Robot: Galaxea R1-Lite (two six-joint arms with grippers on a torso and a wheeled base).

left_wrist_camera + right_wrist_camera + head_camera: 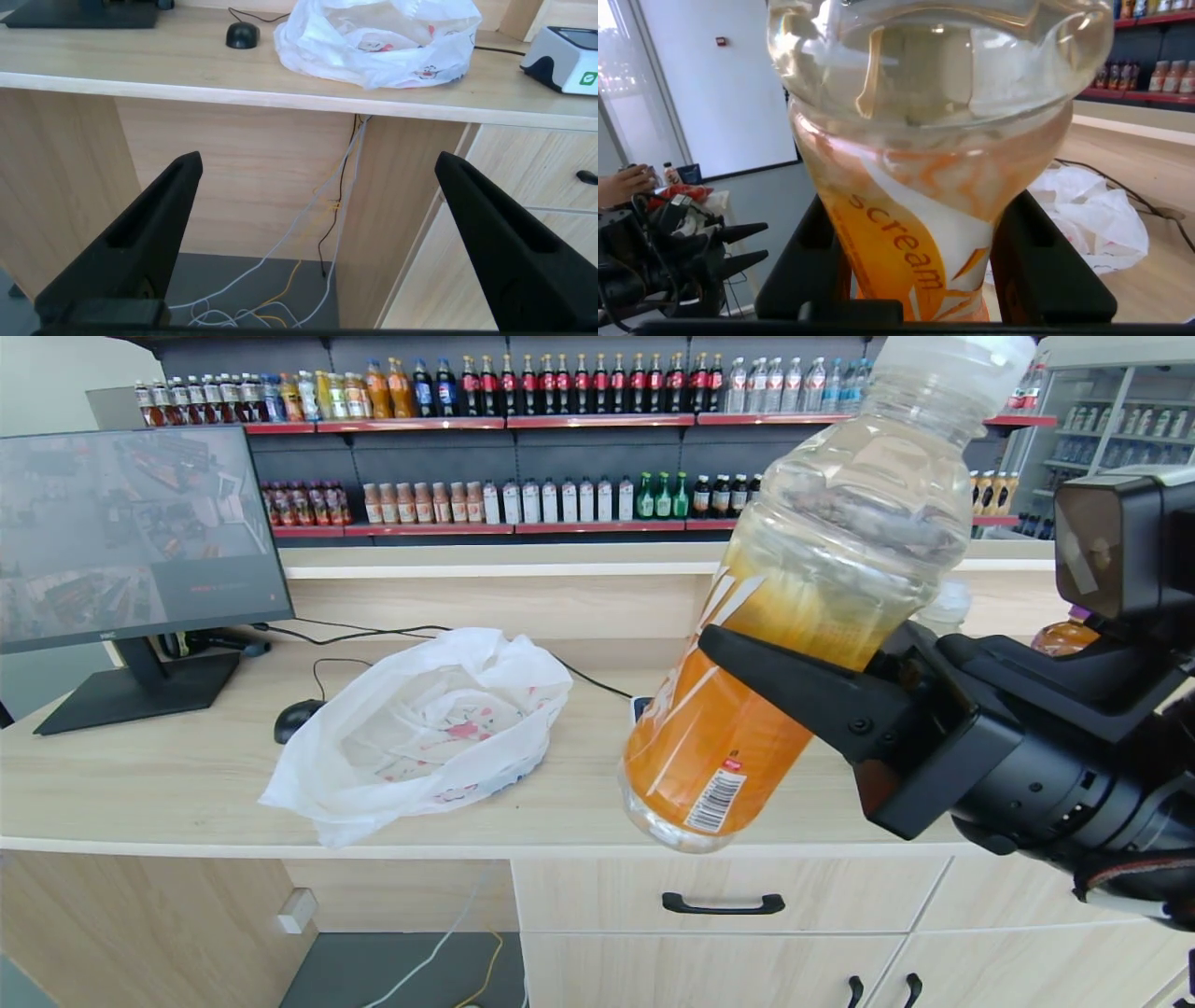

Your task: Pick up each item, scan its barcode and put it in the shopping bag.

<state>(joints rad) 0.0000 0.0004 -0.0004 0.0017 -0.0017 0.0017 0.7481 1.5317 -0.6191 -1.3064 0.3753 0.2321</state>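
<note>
Two fingers of the right hand pinch a tilted orange drink bottle above the worktop's front edge, barcode near its base; the white shopping bag lies apart toward the worktop's middle, a mouse just beside it, a monitor at the left corner; the left hand hangs spread below the front edge.

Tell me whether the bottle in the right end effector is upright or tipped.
Tipped. The bottle, clamped in the right end effector, leans: its neck sits high toward the robot's right, its base low toward the left.
</note>
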